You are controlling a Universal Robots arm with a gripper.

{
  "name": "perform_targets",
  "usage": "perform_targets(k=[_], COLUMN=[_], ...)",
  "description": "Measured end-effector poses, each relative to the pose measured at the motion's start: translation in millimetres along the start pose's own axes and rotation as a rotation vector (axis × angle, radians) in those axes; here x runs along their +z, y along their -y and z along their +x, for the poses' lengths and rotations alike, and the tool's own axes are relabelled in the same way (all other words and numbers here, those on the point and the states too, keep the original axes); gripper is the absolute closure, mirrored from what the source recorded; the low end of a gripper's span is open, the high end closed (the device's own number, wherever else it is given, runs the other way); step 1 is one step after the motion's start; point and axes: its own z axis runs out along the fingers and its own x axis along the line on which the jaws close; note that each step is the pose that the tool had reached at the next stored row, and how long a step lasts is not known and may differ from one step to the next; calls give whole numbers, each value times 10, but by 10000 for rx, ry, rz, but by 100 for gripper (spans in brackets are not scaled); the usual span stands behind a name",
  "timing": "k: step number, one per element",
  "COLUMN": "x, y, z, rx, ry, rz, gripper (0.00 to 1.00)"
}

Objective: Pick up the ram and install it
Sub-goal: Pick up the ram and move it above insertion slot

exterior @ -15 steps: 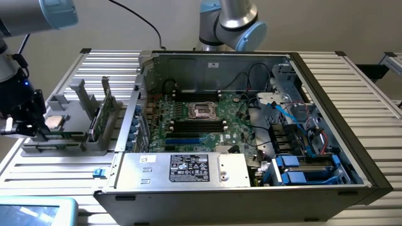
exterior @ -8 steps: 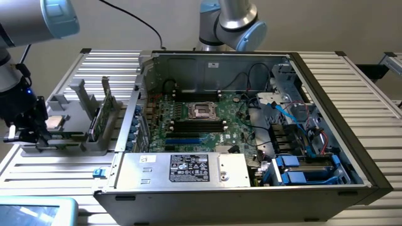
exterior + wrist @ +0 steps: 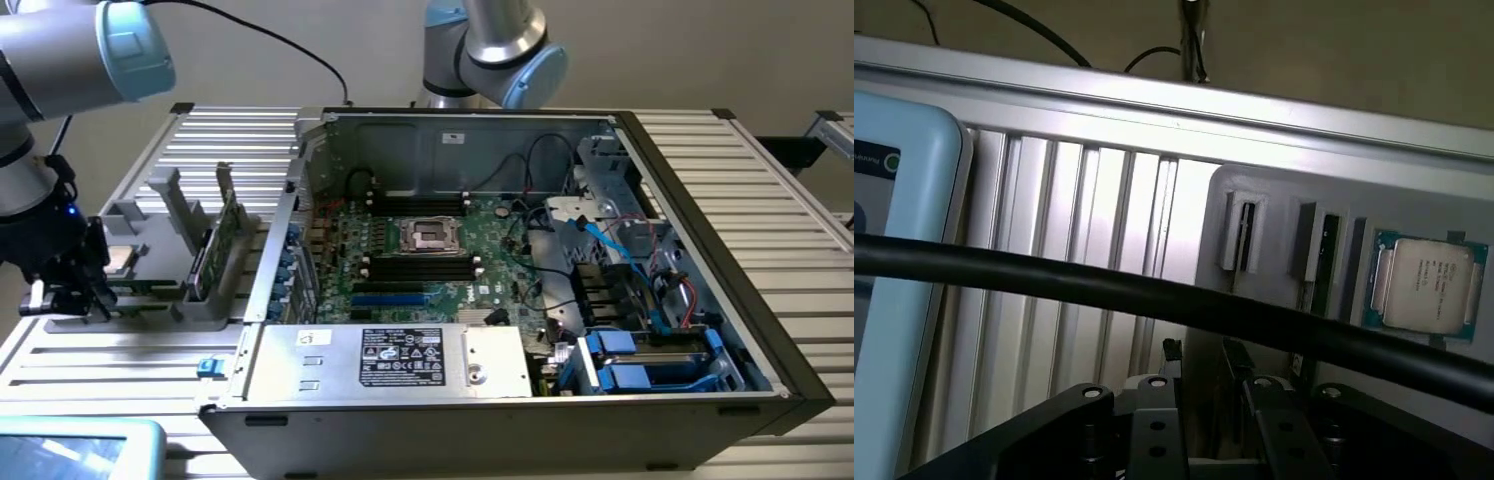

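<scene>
There is one robot arm (image 3: 60, 55) with light-blue joint caps (image 3: 138, 40), and it carries one gripper (image 3: 67, 295) with two fingers (image 3: 1172, 352). One slatted metal table (image 3: 787, 190) bears one open computer case (image 3: 754, 335). In the case lie one motherboard (image 3: 400, 280), one processor socket (image 3: 430, 235), two banks of black memory slots (image 3: 422, 266), one silver power supply (image 3: 387, 358) and two blue drive caddies (image 3: 617, 346). At the exterior view's left stands one grey holder (image 3: 147, 262). It keeps one processor chip (image 3: 1432, 285), one ram (image 3: 203, 265) and one taller green card (image 3: 227, 222). One light-blue tablet (image 3: 67, 450) lies at the near left.
</scene>
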Motion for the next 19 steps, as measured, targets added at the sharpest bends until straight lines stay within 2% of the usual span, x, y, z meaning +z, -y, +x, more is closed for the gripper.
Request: perform_targets(k=[1,5,9,19], x=[14,16,18,27], y=[1,2,2,4], z=[-1,0,-5,-18], rx=[43,49,126,592], ry=[22,44,112,212], rz=[3,3,12,18], gripper=[71,71,71,71])
